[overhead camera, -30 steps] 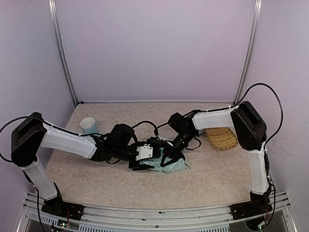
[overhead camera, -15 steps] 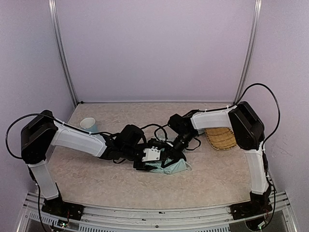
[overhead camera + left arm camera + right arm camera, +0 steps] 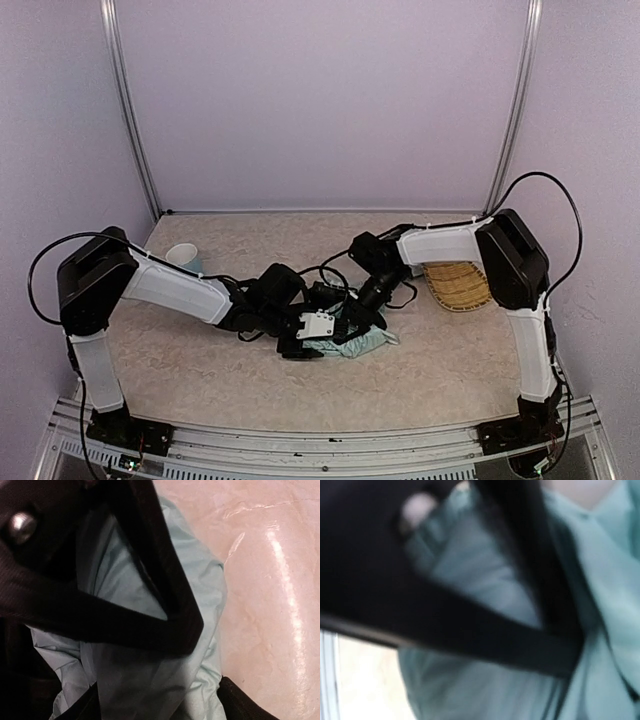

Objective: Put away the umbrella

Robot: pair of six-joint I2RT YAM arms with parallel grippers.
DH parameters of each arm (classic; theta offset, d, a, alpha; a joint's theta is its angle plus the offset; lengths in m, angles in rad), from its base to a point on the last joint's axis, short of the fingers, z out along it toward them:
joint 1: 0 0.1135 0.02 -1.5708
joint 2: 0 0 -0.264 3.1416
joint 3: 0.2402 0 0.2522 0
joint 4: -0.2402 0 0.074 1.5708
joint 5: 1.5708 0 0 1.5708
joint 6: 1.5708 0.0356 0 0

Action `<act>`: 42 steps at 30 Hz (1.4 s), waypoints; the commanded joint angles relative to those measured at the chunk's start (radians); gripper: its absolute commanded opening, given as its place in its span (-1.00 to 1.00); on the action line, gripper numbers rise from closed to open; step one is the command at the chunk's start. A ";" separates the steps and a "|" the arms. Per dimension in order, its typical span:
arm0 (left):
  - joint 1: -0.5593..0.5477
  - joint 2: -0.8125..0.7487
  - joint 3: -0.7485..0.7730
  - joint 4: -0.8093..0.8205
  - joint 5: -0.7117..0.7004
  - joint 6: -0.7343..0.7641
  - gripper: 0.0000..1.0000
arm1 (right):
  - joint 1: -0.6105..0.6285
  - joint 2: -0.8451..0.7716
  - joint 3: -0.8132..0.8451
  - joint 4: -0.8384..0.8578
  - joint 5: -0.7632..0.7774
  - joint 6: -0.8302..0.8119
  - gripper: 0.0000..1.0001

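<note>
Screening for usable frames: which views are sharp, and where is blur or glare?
Top external: sharp, evenly lit. Left wrist: umbrella fabric in focus, glare streak on the table. Right wrist: blurred throughout, only mint fabric and dark shapes readable.

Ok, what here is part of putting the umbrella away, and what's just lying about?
For the job:
- umbrella, mint fabric bunched up in the middle

Lying about:
- cup, back left
- tray, on the right
</note>
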 commanded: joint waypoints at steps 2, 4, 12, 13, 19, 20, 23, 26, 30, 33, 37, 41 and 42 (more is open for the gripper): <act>-0.004 0.092 0.049 -0.207 -0.116 -0.073 0.17 | -0.056 -0.066 -0.017 0.134 0.222 0.135 0.13; 0.000 0.113 0.076 -0.251 -0.131 -0.092 0.05 | -0.061 -0.135 -0.036 0.180 0.204 0.152 0.25; 0.030 0.210 0.205 -0.368 -0.107 -0.207 -0.24 | -0.113 -0.474 -0.291 0.438 0.157 0.267 0.56; 0.036 0.219 0.221 -0.379 -0.098 -0.222 -0.26 | -0.128 -0.504 -0.354 0.462 0.188 0.293 0.56; 0.065 0.203 0.223 -0.344 0.001 -0.273 -0.42 | -0.164 -0.604 -0.595 0.605 0.257 0.425 0.28; 0.067 0.197 0.215 -0.336 0.011 -0.277 -0.44 | -0.164 -0.604 -0.622 0.629 0.243 0.443 0.20; 0.066 0.191 0.207 -0.330 0.030 -0.282 -0.47 | -0.158 -0.591 -0.687 0.726 0.209 0.498 -0.02; 0.065 0.193 0.211 -0.332 0.028 -0.291 -0.49 | -0.140 -0.570 -0.701 0.795 0.192 0.511 -0.28; 0.065 0.196 0.211 -0.331 0.026 -0.299 -0.50 | -0.132 -0.536 -0.699 0.842 0.127 0.531 -0.50; 0.066 0.195 0.206 -0.327 0.026 -0.303 -0.51 | -0.129 -0.508 -0.689 0.812 0.155 0.516 -0.59; 0.069 0.197 0.203 -0.318 0.029 -0.312 -0.58 | -0.123 -0.496 -0.684 0.816 0.146 0.513 -0.70; 0.078 0.210 0.220 -0.307 0.031 -0.353 -0.98 | -0.112 -0.475 -0.684 0.837 0.124 0.514 -1.00; 0.086 0.214 0.227 -0.304 0.031 -0.373 -1.00 | -0.106 -0.470 -0.681 0.838 0.112 0.514 -1.00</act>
